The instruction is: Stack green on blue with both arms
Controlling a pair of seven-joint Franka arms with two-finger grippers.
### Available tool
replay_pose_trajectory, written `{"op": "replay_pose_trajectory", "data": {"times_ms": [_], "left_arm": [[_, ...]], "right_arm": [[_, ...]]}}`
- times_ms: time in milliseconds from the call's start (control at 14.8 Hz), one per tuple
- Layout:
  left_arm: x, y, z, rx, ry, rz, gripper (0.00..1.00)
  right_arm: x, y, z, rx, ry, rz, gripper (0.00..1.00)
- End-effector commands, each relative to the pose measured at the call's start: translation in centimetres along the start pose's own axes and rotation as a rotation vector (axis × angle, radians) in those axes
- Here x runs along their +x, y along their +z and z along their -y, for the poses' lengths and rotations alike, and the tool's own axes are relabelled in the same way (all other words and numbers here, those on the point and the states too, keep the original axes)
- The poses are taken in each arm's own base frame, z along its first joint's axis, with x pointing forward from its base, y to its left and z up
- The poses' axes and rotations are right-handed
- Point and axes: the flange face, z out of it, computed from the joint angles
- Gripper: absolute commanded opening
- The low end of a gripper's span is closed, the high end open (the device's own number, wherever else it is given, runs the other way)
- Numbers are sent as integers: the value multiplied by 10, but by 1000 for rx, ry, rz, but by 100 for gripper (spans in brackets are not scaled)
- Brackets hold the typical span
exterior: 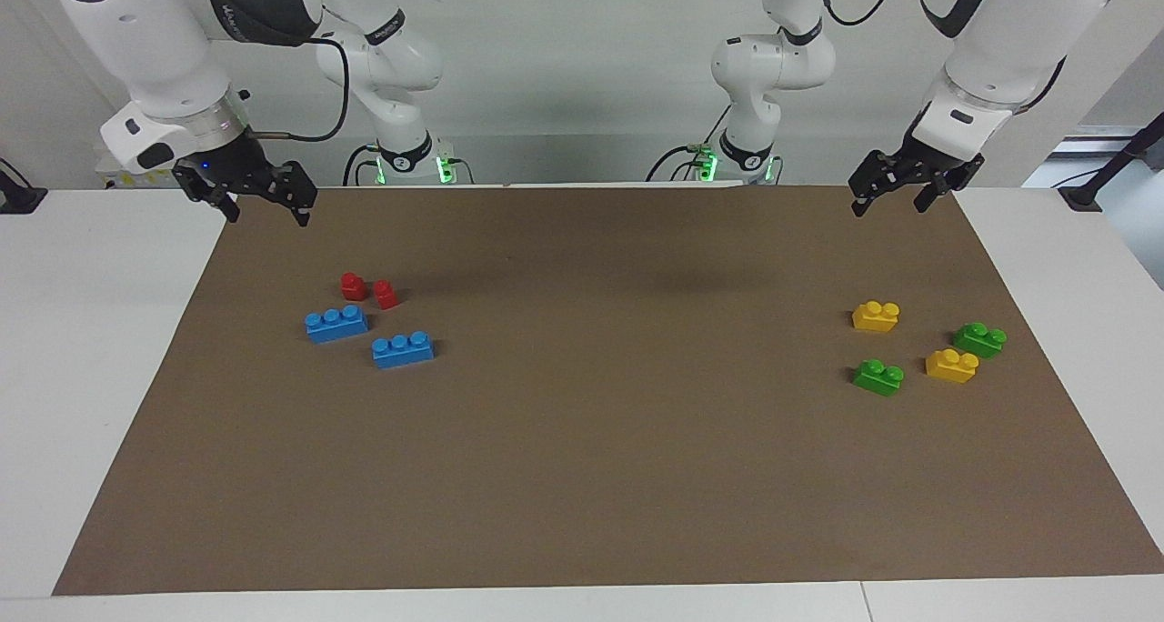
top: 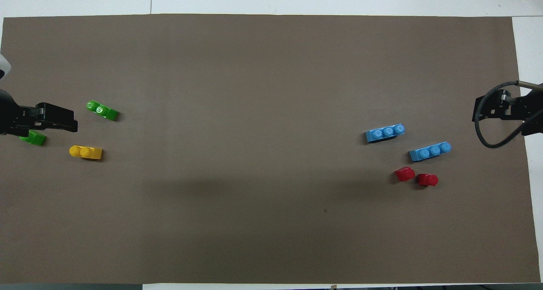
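Glossy plastic green bricks (exterior: pixel 878 377) with two round studs sit at right of the facing view; three-stud blue bricks (exterior: pixel 336 323) sit left of centre on the matte brown mat (exterior: pixel 582 476). Both black grippers, the left gripper (exterior: pixel 893 198) and the right gripper (exterior: pixel 266 209), hang in the upper corners, jaws spread and empty. Base labels are unreadable.

Two bright blue three-stud plastic bricks (exterior: pixel 336 323) (exterior: pixel 402 349) lay on the brown mat (exterior: pixel 591 476) that covered the tabletop, toward the right arm's end. Beside them stood two small red one-stud plastic bricks (exterior: pixel 354 285) (exterior: pixel 386 294). Toward the left arm's end lay two bright green two-stud plastic bricks (exterior: pixel 878 376) (exterior: pixel 979 339) and two yellow two-stud plastic bricks (exterior: pixel 876 316) (exterior: pixel 951 365). That made eight bricks in all.
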Motion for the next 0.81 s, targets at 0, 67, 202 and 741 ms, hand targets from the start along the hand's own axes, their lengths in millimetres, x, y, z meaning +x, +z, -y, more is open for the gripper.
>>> {"op": "replay_pose_trajectory", "data": {"times_ms": [0,67,202,741], "left_arm": [[-9,0,4,-12,-11,7,100],[-9,0,5,-12,-24,9,100],[-12,4,7,-13,-66,9,100],[-27,47,16,-31,-443,-57,100]], "right_arm": [[9,22,17,9,146,-9,100],[15,32,22,16,196,0,100],[22,44,34,95,343,41,100],[44,105,62,260,811,282,99]]}}
